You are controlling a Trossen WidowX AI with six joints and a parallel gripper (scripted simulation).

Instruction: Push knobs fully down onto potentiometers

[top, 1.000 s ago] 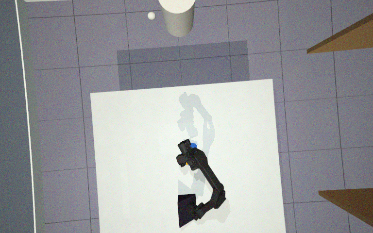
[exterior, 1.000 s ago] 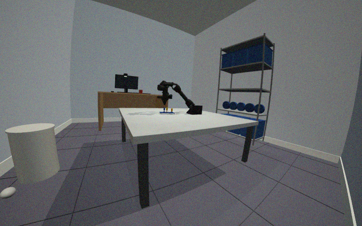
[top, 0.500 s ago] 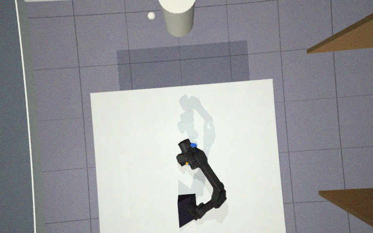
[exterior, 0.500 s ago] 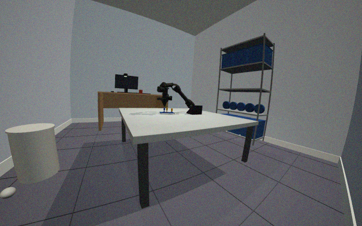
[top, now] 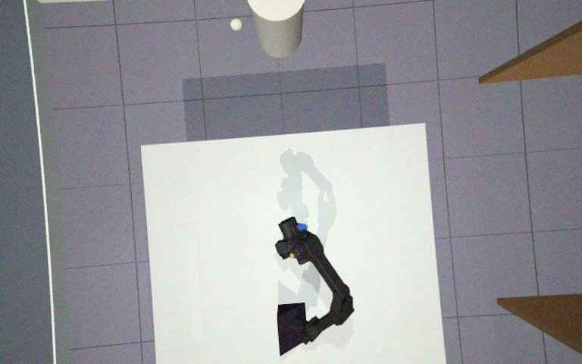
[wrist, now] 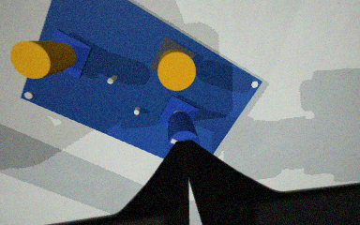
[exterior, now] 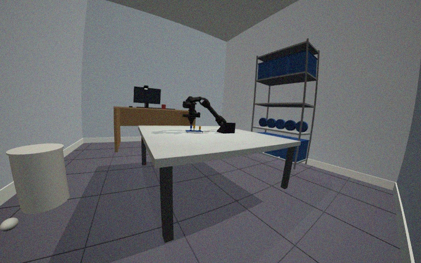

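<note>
The blue circuit board (top: 302, 226) (exterior: 198, 131) (wrist: 108, 28) stands on the table, partly hidden under the arm in the top view. It carries a blue knob (exterior: 191, 127) (wrist: 181, 125) on a blue potentiometer, a yellow knob (wrist: 176, 71) over a dark potentiometer, and another yellow knob (top: 292, 255) (exterior: 199, 127) (wrist: 33, 59) on a blue potentiometer (wrist: 84, 55). My gripper (exterior: 191, 124) (wrist: 184, 148) is shut and empty. It points down, its tips overlapping the blue knob's top in the wrist view. I cannot tell whether they touch it. How far each knob sits down is unclear.
Two small white-tipped posts (wrist: 111, 80) (wrist: 137, 112) stand between the potentiometers. The arm's dark base (top: 292, 326) (exterior: 228, 127) is on the white table (top: 205, 240) (exterior: 223, 142). A desk with a monitor, a shelf and a white cylinder stand away from the table.
</note>
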